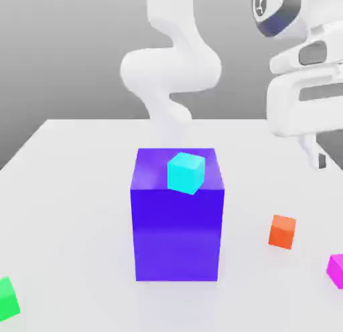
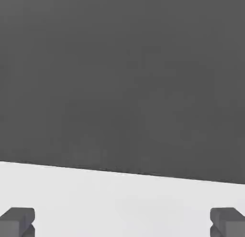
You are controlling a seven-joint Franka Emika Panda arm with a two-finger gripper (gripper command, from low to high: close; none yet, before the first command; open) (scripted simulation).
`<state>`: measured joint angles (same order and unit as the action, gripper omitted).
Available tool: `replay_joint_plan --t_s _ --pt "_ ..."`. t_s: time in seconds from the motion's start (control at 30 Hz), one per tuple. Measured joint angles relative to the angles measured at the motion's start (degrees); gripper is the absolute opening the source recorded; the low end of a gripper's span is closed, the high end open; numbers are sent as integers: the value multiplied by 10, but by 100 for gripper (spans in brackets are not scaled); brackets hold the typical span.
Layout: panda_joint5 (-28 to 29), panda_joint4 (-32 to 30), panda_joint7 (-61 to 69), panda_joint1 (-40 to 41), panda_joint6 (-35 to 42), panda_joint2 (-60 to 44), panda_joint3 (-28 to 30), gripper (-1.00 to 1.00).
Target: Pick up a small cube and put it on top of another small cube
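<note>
Four small cubes, one big blue block [image 1: 177, 237]; gripper [image 2: 122, 221] seemingly spread, empty.

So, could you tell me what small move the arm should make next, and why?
Probably lower the open pincer toward the pink cube. In the exterior view it hangs high above the table, holding nothing, with the pink cube lying at that view's lower right edge, near the orange cube.

We see bright, even light, a faint reflection under the big blue block [image 1: 177, 220], soft edges throughout.
</note>
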<state>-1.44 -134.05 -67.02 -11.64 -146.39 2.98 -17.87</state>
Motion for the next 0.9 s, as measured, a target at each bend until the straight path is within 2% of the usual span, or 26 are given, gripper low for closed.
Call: replay_joint_plan --t_s 0.2,0.47,0.5,0.73,0.9 --pt "78 -6 -120 -70 -40 -131 -5 0" --pt "170 9 -232 -170 -125 -300 55 0" --pt "176 13 -237 -176 -136 -314 62 -100" --pt "177 13 -237 -176 -137 -314 63 -100" --pt "127 -6 -195 -147 -74 -230 34 -100"
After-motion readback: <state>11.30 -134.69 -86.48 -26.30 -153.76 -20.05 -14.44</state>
